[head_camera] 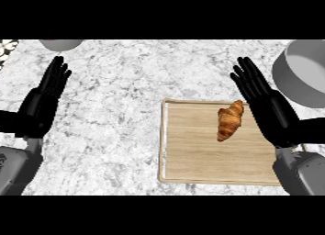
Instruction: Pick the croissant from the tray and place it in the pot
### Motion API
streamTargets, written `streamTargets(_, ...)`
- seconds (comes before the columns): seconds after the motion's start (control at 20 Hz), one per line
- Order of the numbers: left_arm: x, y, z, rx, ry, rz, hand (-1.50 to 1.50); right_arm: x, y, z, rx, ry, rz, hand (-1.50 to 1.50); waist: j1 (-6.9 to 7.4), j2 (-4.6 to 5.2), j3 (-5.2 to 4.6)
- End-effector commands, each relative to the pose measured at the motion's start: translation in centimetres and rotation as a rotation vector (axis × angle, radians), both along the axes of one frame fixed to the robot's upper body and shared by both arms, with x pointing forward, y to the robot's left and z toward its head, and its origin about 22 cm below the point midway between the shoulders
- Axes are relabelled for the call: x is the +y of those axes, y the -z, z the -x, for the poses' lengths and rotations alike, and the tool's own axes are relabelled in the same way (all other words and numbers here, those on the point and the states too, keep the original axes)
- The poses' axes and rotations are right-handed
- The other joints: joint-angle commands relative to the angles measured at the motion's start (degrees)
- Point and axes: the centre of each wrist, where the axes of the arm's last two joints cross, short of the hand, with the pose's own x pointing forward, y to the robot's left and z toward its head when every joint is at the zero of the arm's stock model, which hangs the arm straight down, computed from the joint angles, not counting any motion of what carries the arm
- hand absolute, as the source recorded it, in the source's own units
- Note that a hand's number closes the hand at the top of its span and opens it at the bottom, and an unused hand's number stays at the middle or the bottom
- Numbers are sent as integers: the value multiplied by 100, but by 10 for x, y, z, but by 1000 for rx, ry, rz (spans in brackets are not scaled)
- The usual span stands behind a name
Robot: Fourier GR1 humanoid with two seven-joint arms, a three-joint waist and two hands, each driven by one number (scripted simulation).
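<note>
Marble counter (125,82) carries a wooden tray (192,160); the croissant (229,120) lies near its far edge. Right hand (267,108), fingers straight, is just beside it and should curl around its middle before lifting toward the grey pot (307,75). Left hand (43,103) rests open at left.

One croissant (230,121), one wooden tray (192,156), one grey pot (307,73) at the upper right, one bowl (59,44) cut off at the upper left, and two hands: left hand (42,103), right hand (268,103).
</note>
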Motion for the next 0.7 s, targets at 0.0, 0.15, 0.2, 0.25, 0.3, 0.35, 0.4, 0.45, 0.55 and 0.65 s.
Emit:
streamTargets(0.0, 1, -12, 5, -25, -32, 15, 0, -35, 7, -9, -40, -12, 3, 150, 45, 12, 37)
streamTargets(0.15, 10, -17, -11, -54, -109, 65, 0, -118, -73, -29, -188, -8, 12, 150, 40, 51, 45)
streamTargets(0.2, 10, -15, -3, -48, -113, 85, 0, -136, -71, -25, -229, -32, -7, 150, 76, 33, 51)
streamTargets(0.25, 11, -13, -3, -77, -144, 88, 0, -158, -90, -26, -271, -26, 7, 150, 100, 55, 56)
streamTargets(0.3, 8, -8, -3, -22, -107, 81, 0, -146, -105, -14, -221, 109, 632, 150, -100, -16, -119)
streamTargets(0.35, 9, -5, 0, -10, -134, 111, 0, -183, -88, -10, -174, 304, 586, 150, -100, 73, 20)
streamTargets(0.4, 6, -9, 2, -28, -110, 122, 0, -196, -64, -12, -169, 399, 502, -150, 109, 78, 49)
streamTargets(0.45, -7, -9, -1, -14, -108, 144, 0, -205, -39, -1, -192, 308, 524, -150, 11, 68, 62)
streamTargets(0.55, -4, -17, 2, -11, -121, 141, 0, -208, -17, 8, -292, 196, 573, -150, 70, 36, 60)
streamTargets(0.65, -7, -17, -9, 3, -129, 140, 0, -214, -10, 6, -375, 154, 555, -150, 29, 45, 49)
